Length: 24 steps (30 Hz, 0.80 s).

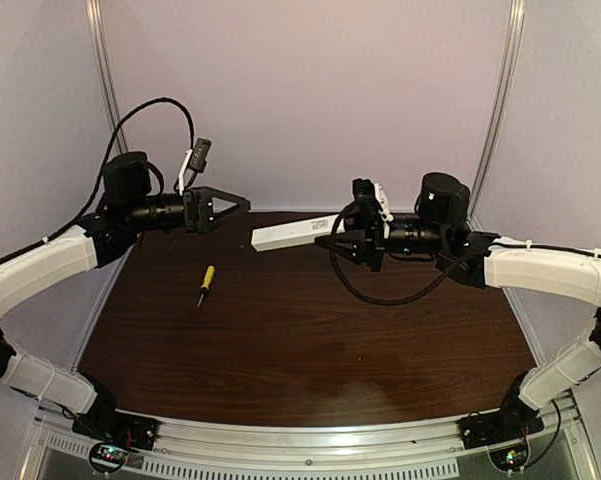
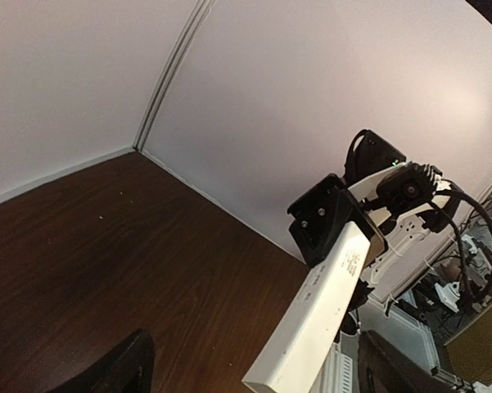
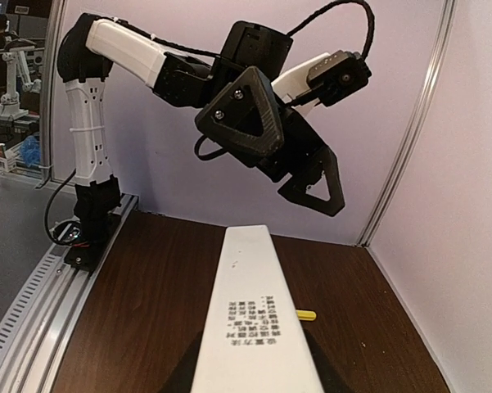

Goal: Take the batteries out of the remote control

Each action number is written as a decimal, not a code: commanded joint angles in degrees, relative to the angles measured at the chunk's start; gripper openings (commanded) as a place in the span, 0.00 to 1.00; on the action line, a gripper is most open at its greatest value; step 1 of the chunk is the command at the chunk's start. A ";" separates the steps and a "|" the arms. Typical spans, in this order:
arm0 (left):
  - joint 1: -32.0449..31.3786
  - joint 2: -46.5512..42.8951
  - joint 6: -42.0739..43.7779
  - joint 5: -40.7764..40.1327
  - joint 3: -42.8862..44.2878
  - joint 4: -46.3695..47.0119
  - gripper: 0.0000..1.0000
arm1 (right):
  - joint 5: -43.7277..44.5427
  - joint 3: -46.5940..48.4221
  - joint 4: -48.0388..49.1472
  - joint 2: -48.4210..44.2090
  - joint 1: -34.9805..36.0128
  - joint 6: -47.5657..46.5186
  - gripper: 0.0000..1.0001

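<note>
Two black two-finger grippers are seen raised above a dark brown wooden table (image 1: 310,340), facing each other across its far half. The slim white rectangular remote control (image 1: 290,235) is clamped at one end by the right gripper (image 1: 332,243) and held roughly level in the air, its free end pointing toward the left gripper (image 1: 242,204). The left gripper's jaws are spread wide and hold nothing; a clear gap is left between them and the remote's free end.

The clamped end of the remote is hidden behind the right gripper's fingers in the overhead view, and in the right wrist view the fingertips are cut off at the bottom edge, so only the white bar (image 3: 258,327) running away from the lens is shown. Small dark printing is visible on its upper face there, too small to read. No batteries can be made out in any view, and whether a cover is on the remote cannot be told.

A small yellow-handled screwdriver (image 1: 206,284) lying on the table's left part, well apart from both grippers, is shown whole only from overhead; in the right wrist view just a yellow sliver (image 3: 304,314) shows beside the remote. In the left wrist view the remote (image 2: 315,323) is seen from its free end, with the right gripper's black body behind it, and the left gripper's own fingers (image 2: 119,368) are mostly cut off at the bottom edge.
</note>
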 commanded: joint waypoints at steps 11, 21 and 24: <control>0.43 6.69 -10.29 16.76 2.14 0.02 0.67 | -0.31 -1.02 4.72 -2.24 -0.11 -3.69 0.00; -1.28 8.96 -12.32 18.36 3.18 1.30 0.56 | -0.75 -0.61 5.48 -1.79 -0.20 -3.87 0.00; -2.01 9.52 -13.17 18.42 3.63 1.97 0.54 | -0.93 -0.42 6.00 -1.41 -0.20 -3.53 0.00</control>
